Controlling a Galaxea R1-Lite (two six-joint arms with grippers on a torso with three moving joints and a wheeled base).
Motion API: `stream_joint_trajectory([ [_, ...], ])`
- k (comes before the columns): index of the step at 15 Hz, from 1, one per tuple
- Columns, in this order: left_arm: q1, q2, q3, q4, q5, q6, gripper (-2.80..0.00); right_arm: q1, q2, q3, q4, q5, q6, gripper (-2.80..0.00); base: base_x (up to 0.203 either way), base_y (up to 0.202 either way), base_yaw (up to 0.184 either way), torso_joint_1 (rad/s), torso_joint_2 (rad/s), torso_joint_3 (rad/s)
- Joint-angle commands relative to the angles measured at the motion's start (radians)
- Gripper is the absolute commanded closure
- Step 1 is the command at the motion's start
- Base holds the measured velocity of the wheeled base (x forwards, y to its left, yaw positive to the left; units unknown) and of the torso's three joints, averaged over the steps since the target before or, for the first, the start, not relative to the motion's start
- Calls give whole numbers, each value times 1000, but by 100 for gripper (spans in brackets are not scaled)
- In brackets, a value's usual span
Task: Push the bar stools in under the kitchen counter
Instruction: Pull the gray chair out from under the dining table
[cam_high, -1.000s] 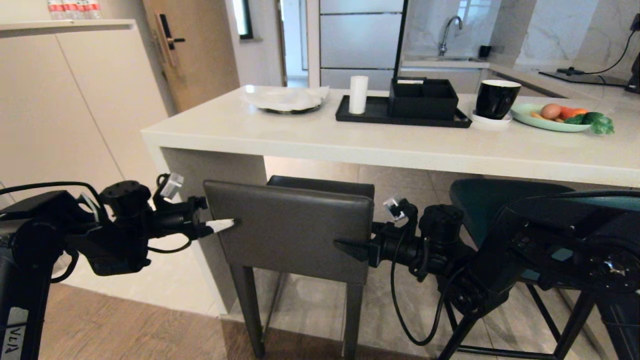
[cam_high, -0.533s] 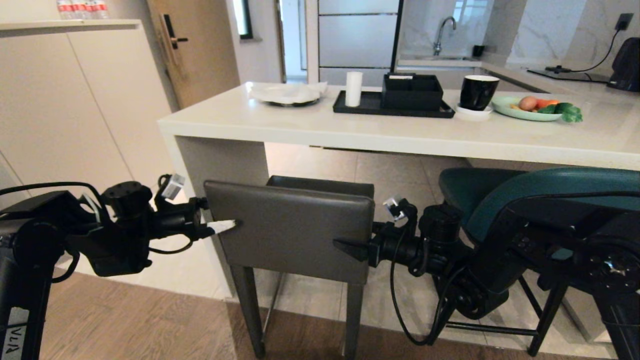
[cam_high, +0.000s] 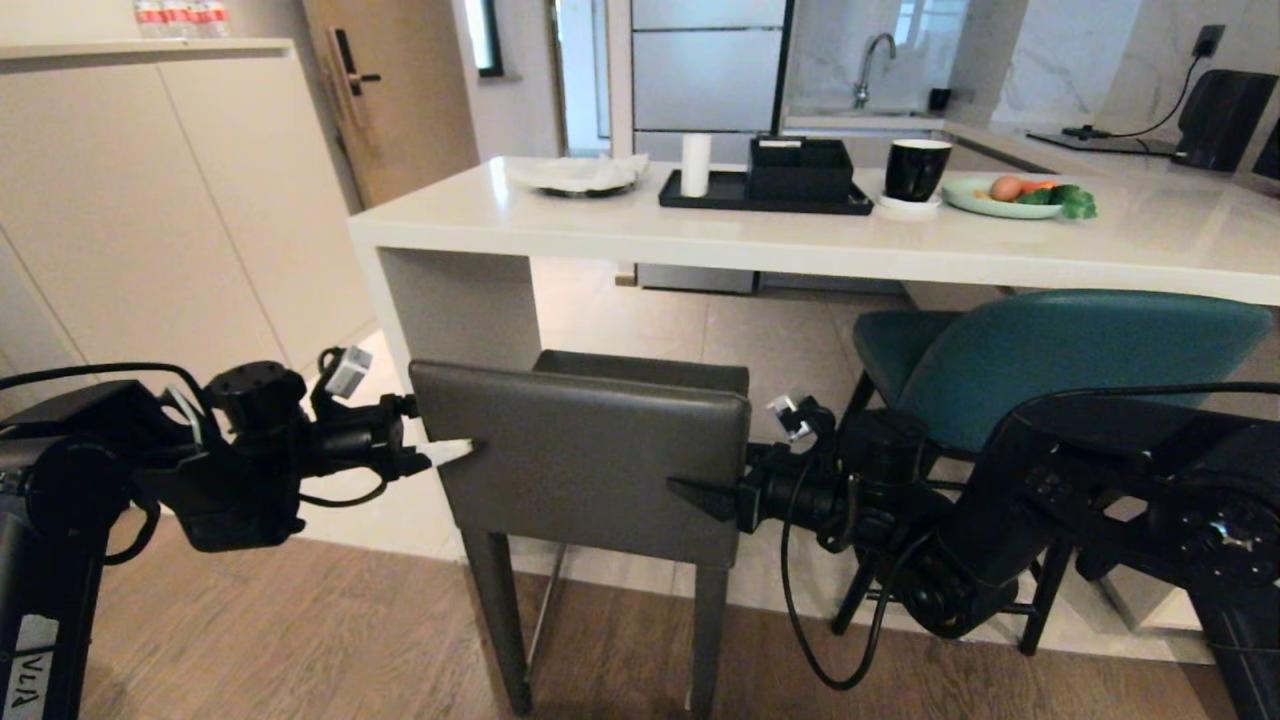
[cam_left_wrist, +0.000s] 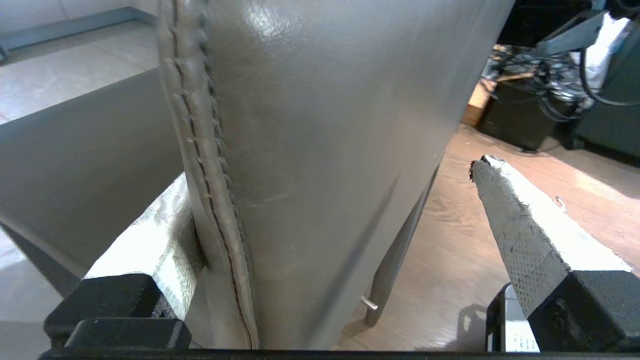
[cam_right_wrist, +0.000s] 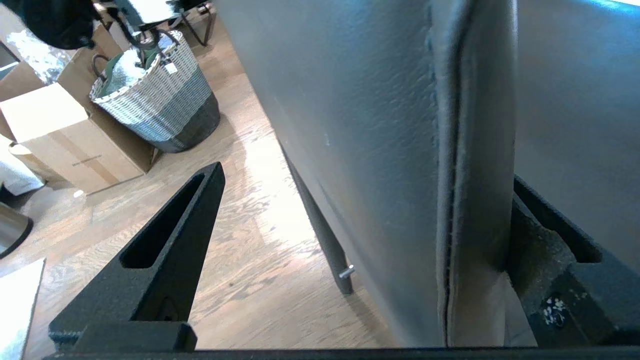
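Kitchen floor, half tile, half wood. Grey stool (cam_high: 585, 455) is flanked at its backrest edges by the left pincer (cam_high: 445, 452) and right pincer (cam_high: 700, 492), both spread wide astride the edges, presumably for steering. Grey stool and teal stool (cam_high: 1040, 355) are seen short of the desk (cam_high: 700, 245).

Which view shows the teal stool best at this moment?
The head view: the teal stool shows its curved back, seat and black legs, standing beside the grey stool at the kitchen counter. Both wrist views are filled by the grey stool's back edges; neither shows the teal one.
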Motion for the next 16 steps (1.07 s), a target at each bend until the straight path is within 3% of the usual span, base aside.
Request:
stream_joint_trajectory([
  [1, 0, -7, 10, -9, -9, 1, -280, -1, -2, 0, -8, 1, 0, -280, -194, 0, -3, 3, 2, -2],
  [4, 3, -14, 43, -10, -9, 9, -280, -2, -3, 4, -8, 0, 1, -280, -162, 0, -6, -2, 2, -1],
  [9, 43, -6, 90, -144, -15, -37, -280, 39, 4, 30, -8, -7, -18, -280, 0, 0, 0, 0, 0, 0],
  [12, 80, -12, 59, -150, -118, -93, -280, 98, 2, 23, -3, -47, -20, -280, 0, 0, 0, 0, 0, 0],
  [16, 80, -5, 65, -173, -125, -112, -280, 138, 2, 17, -2, -72, -18, -280, 0, 0, 0, 0, 0, 0],
])
